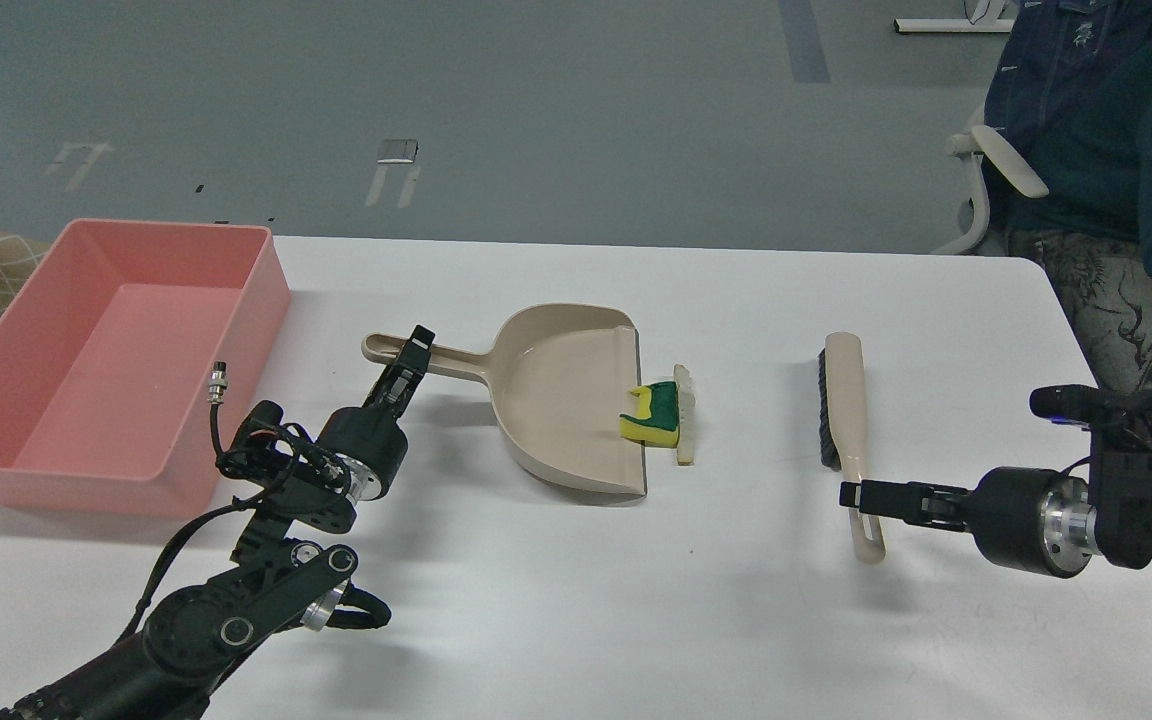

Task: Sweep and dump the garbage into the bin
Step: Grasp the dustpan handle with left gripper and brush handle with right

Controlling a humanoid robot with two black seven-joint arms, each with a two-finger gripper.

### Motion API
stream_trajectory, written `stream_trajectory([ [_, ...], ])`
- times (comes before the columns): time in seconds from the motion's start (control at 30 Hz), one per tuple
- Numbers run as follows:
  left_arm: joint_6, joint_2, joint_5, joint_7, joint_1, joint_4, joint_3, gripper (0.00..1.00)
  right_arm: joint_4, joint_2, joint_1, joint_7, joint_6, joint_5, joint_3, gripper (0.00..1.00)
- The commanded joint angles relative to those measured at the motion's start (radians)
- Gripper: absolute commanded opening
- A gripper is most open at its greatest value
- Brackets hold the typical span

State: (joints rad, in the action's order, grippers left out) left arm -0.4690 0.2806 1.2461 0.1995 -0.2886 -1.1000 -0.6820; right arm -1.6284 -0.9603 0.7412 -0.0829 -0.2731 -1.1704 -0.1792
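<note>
Garbage (658, 415) between both extended arms

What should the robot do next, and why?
Probably shut the right end effector on the brush handle and lift it: the sponge and strip lie at the dustpan lip, unswept, while the left end effector is at the dustpan handle.

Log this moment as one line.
left hand at dustpan handle | right hand at brush handle | garbage at dustpan lip | bin empty
</note>
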Motion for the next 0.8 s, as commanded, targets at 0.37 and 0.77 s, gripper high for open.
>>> stream_trajectory([
  [0.37,0.003,0.000,-0.013,-0.002,-0.014,-0.003,0.001,0.00,-0.001,0.002,-0.003,0.000,0.000,0.000,0.000,0.89],
  [0.77,0.000,-0.003,-0.008,-0.002,-0.011,-0.009,-0.001,0.00,-0.016,0.000,-0.003,0.000,0.002,0.000,-0.003,0.89],
])
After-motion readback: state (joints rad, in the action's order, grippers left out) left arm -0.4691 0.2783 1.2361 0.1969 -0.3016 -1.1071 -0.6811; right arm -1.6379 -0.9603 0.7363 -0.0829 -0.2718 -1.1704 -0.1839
